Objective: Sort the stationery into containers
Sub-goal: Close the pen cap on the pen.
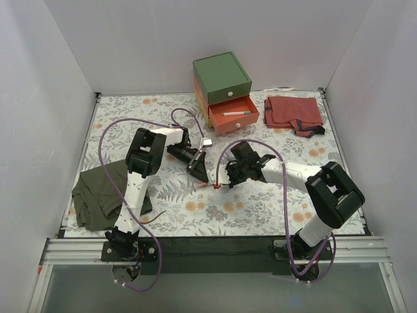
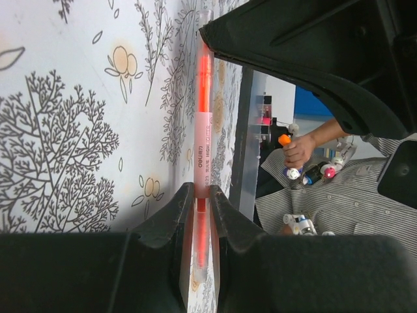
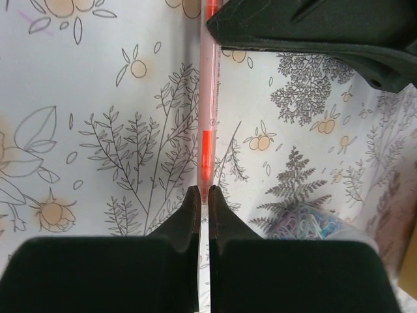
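Note:
An orange-red pen (image 2: 203, 130) with a clear barrel hangs just above the floral mat, held at its middle and at one end. My left gripper (image 2: 201, 195) is shut on the middle of the barrel, and my right gripper (image 3: 202, 193) is shut on the thin tip of the same pen (image 3: 209, 98). From above, the pen (image 1: 207, 186) bridges the left gripper (image 1: 201, 175) and the right gripper (image 1: 222, 182) at mid-table. The drawer box (image 1: 221, 77) stands at the back. Its salmon-red drawer (image 1: 251, 122) is pulled open, with a white pen (image 1: 236, 113) with a teal tip lying inside.
A folded red cloth (image 1: 293, 111) lies at the back right, beside the box. An olive-green cloth (image 1: 104, 192) lies at the near left. Purple cables (image 1: 114, 140) loop over the mat around both arms. White walls close in three sides.

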